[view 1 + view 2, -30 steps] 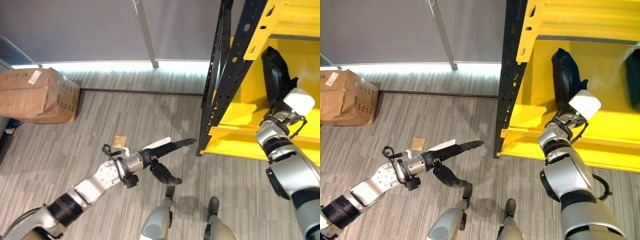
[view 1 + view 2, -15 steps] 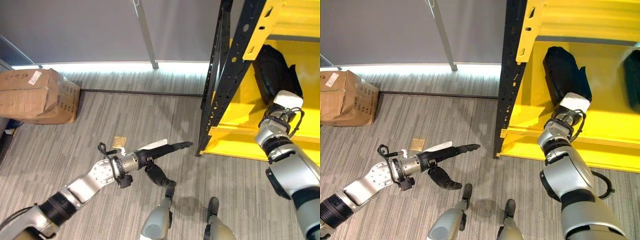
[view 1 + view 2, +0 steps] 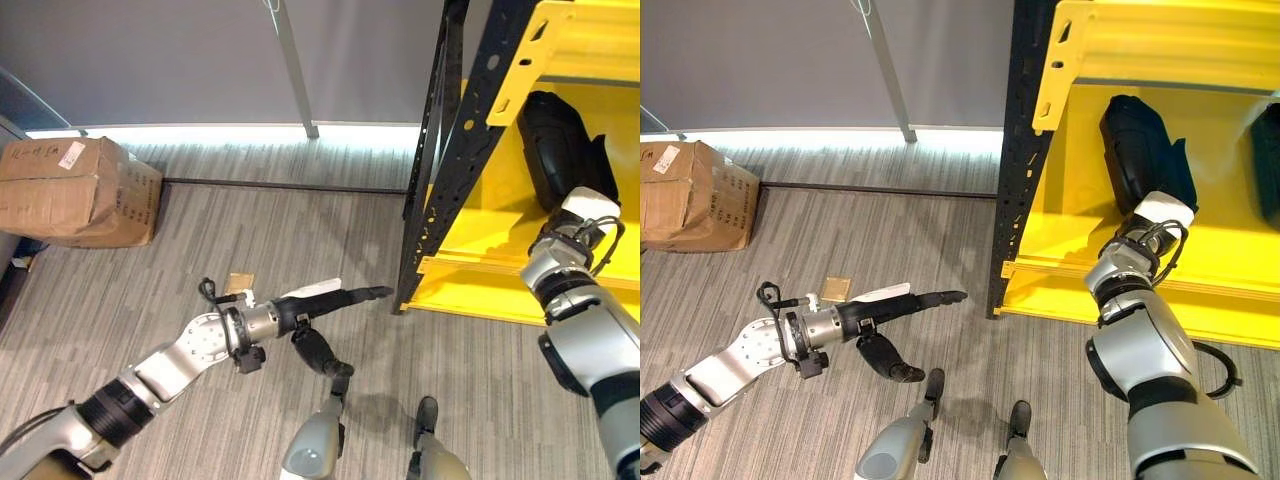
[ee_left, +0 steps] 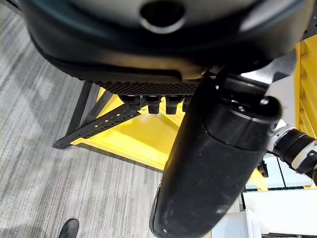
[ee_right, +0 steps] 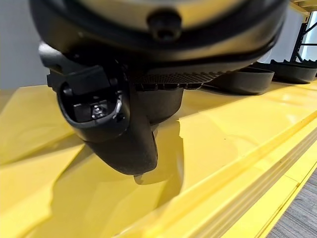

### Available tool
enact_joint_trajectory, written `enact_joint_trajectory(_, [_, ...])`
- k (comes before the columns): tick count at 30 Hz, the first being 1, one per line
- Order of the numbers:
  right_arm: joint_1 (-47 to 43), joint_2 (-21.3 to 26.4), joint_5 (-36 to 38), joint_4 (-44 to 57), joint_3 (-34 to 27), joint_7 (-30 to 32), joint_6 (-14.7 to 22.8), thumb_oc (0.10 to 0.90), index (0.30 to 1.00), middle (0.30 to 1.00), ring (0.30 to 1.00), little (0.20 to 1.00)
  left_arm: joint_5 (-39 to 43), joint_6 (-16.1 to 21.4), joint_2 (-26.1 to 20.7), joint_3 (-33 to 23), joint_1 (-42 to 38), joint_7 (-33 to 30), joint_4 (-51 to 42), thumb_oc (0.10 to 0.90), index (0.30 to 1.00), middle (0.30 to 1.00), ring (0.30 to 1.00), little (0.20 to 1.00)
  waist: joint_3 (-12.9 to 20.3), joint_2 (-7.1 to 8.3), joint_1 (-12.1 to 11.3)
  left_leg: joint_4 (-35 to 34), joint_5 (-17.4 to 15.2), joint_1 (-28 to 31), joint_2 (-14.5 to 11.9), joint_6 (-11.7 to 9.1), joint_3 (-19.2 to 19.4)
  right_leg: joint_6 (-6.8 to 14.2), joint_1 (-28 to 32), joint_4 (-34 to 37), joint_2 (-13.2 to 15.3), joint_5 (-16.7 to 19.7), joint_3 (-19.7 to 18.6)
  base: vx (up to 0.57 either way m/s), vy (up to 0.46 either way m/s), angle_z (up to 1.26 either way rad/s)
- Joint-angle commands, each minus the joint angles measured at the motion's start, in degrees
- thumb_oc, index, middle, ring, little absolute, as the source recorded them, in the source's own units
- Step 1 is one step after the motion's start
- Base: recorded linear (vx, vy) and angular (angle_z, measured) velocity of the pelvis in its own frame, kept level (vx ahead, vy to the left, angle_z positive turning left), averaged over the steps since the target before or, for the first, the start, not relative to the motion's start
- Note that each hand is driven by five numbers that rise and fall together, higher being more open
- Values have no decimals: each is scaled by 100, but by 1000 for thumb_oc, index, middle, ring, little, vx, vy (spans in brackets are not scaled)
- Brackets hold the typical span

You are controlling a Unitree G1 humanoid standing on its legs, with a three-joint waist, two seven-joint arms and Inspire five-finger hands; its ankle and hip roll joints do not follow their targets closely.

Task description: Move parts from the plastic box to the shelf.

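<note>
The right hand [image 3: 1160, 208] reaches into the yellow shelf [image 3: 1230, 250] on the right of the scene, up against a black part [image 3: 1140, 150] that lies on the shelf board just right of the black perforated upright [image 3: 1012, 180]. Its fingers are hidden against that part in the head views, and the right wrist view shows the hand's underside and thumb low over the yellow board without making the grip plain, so whether the hand is clamped on the part or loose cannot be told. Farther right along the same board sits another black part [image 3: 1268, 160] at the picture's edge (the right wrist view shows more dark parts [image 5: 237, 82] on the board past the hand). The left hand [image 3: 330, 297] is held out over the grey striped carpet [image 3: 250, 230], well left of the shelf, fingers stretched straight toward the upright's foot and the thumb hanging down apart from them, holding nothing. On the carpet just beyond the left wrist lies a small brown flat piece [image 3: 238, 281]. At the far left sits a cardboard box [image 3: 75, 190], and a slanting metal pole [image 3: 295, 65] meets the floor by the far wall.
</note>
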State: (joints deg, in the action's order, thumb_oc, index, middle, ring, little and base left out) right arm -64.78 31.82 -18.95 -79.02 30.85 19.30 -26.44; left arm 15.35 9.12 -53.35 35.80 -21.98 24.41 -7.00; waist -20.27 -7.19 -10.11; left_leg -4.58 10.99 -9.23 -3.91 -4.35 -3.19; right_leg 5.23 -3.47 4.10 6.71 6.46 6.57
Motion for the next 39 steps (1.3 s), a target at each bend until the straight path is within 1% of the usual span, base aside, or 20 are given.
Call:
enact_joint_trajectory(1, [-26, 261, 671, -211, 238, -71, 112, 900, 1000, 1000, 1000, 1000, 253, 370, -93, -338, -527, -15, -536, 900, 1000, 1000, 1000, 1000, -138, -87, -122, 462, -289, -126, -234, -90, 29, 129, -134, -650, 279, -232, 200, 0, 0, 0])
enact_joint_trajectory(3, [-29, 197, 1067, -138, 147, 40, 201, 900, 1000, 1000, 1000, 1000, 217, 309, -57, -326, -547, -41, -546, 900, 1000, 1000, 1000, 1000, -142, -93, -108, 471, -295, -118, -232, -87, 29, 118, -138, -665, 279, -237, 191, 0, 0, 0])
enact_joint_trajectory(4, [-30, 192, 1101, -132, 140, 62, 212, 900, 1000, 1000, 1000, 1000, 212, 304, -53, -323, -549, -45, -548, 900, 1000, 1000, 1000, 1000, -141, -93, -109, 473, -297, -118, -232, -87, 27, 118, -137, -666, 279, -238, 191, 0, 0, 0])
enact_joint_trajectory(7, [-70, 123, 1667, -17, -79, 353, 433, 900, 1000, 1000, 1000, 1000, 199, 203, 12, -316, -605, -65, -547, 900, 1000, 1000, 1000, 1000, -137, -99, -77, 494, -320, -107, -226, -91, 30, 107, -138, -677, 281, -249, 171, 0, 0, 0])
enact_joint_trajectory(9, [-54, 99, 1534, 32, -153, 543, 499, 900, 1000, 1000, 1000, 1000, 164, 138, 56, -344, -604, -7, -547, 900, 1000, 1000, 1000, 1000, -134, -102, -60, 496, -329, -99, -231, -89, 43, 100, -146, -690, 280, -260, 159, 0, 19, -2])
enact_joint_trajectory(10, [-89, 49, 1229, 169, -141, 635, 601, 900, 1000, 1000, 1000, 1000, 31, 140, 75, -291, -630, -15, -527, 900, 1000, 1000, 1000, 1000, -136, -108, -31, 513, -334, -100, -235, -94, 52, 96, -170, -718, 280, -266, 144, 2, 36, -7])
enact_joint_trajectory(11, [-100, 39, 1168, 207, -122, 660, 600, 900, 1000, 1000, 1000, 1000, 53, 139, 83, -276, -637, -19, -520, 900, 1000, 1000, 1000, 1000, -134, -110, -25, 518, -336, -99, -236, -95, 55, 94, -174, -724, 279, -267, 140, 2, 43, -7])
enact_joint_trajectory(14, [-159, 13, 1294, 385, -42, 627, 512, 900, 1000, 1000, 1000, 1000, 56, 62, 124, -252, -642, -79, -576, 900, 1000, 1000, 1000, 1000, -122, -125, -7, 517, -340, -93, -222, -89, 63, 86, -181, -722, 277, -262, 109, -2, 33, -5])
enact_joint_trajectory(17, [-125, -53, 1311, 485, -24, 690, 563, 900, 1000, 1000, 1000, 1000, 38, 37, 133, -258, -636, -119, -585, 900, 1000, 1000, 1000, 1000, -123, -134, 14, 520, -347, -82, -217, -92, 82, 85, -186, -729, 286, -262, 104, -2, 28, -6])
enact_joint_trajectory(18, [-106, -92, 1447, 553, -29, 723, 637, 900, 1000, 1000, 1000, 1000, 40, 25, 146, -264, -635, -118, -578, 900, 1000, 1000, 1000, 1000, -122, -135, 25, 518, -353, -70, -219, -91, 91, 83, -186, -733, 292, -264, 98, -1, 29, -3])
enact_joint_trajectory(20, [-118, -139, 1520, 621, -32, 753, 648, 900, 1000, 1000, 1000, 1000, 40, 10, 158, -258, -643, -114, -568, 900, 1000, 1000, 1000, 1000, -121, -131, 37, 518, -352, -59, -220, -93, 95, 81, -184, -740, 295, -266, 88, 0, 0, 0])
enact_joint_trajectory(22, [-110, -183, 1425, 823, -51, 896, 769, 900, 1000, 1000, 1000, 1000, -36, 1, 175, -335, -576, -74, -591, 900, 1000, 1000, 1000, 1000, -116, -135, 71, 519, -359, -24, -222, -94, 111, 72, -182, -770, 297, -277, 63, 9, 46, 0])
enact_joint_trajectory(26, [-88, -194, 1353, 1106, -40, 985, 761, 900, 1000, 1000, 1000, 1000, -13, -21, 184, -412, -494, -62, -650, 900, 1000, 1000, 1000, 1000, -94, -127, 120, 510, -367, -2, -235, -99, 138, 64, -192, -787, 297, -293, 16, 1, 28, -2])
enact_joint_trajectory(29, [-37, -195, 1431, 1317, -24, 1018, 689, 900, 1000, 1000, 1000, 1000, -71, -92, 225, -480, -428, -59, -694, 900, 1000, 1000, 1000, 1000, -86, -110, 151, 515, -372, 25, -246, -102, 151, 63, -185, -799, 298, -298, -2, 7, 11, -1])
enact_joint_trajectory(31, [62, -181, 1442, 1716, -33, 1068, 533, 900, 1000, 1000, 1000, 1000, -144, -121, 265, -573, -273, -44, -736, 900, 1000, 1000, 1000, 1000, -62, -87, 202, 517, -388, 75, -261, -106, 178, 49, -167, -811, 291, -312, -39, 35, 50, -6])
enact_joint_trajectory(32, [97, -164, 1451, 1810, -59, 1092, 544, 900, 1000, 1000, 1000, 1000, -175, -119, 271, -590, -217, -52, -757, 900, 1000, 1000, 1000, 1000, -56, -87, 218, 530, -395, 80, -262, -107, 184, 45, -167, -821, 294, -316, -45, 30, 47, -13])
enact_joint_trajectory(35, [166, -147, 1194, 2057, -138, 1256, 560, 900, 1000, 1000, 1000, 1000, -211, -171, 326, -592, -156, -88, -784, 900, 1000, 1000, 1000, 1000, -40, -82, 272, 537, -412, 109, -263, -103, 196, 46, -168, -836, 290, -325, -89, 30, 42, -7])
enact_joint_trajectory(38, [278, -105, 1218, 2268, -206, 1211, 568, 900, 1000, 1000, 1000, 1000, -294, -212, 386, -611, -53, -136, -844, 900, 1000, 1000, 1000, 1000, -38, -83, 313, 537, -432, 131, -253, -86, 203, 46, -178, -844, 295, -329, -125, 23, 52, 0])
enact_joint_trajectory(39, [316, -112, 1107, 2411, -206, 1227, 525, 900, 1000, 1000, 1000, 1000, -303, -237, 401, -602, -33, -172, -851, 900, 1000, 1000, 1000, 1000, -41, -90, 340, 535, -429, 143, -254, -85, 216, 43, -176, -851, 296, -332, -138, 33, 67, -5])
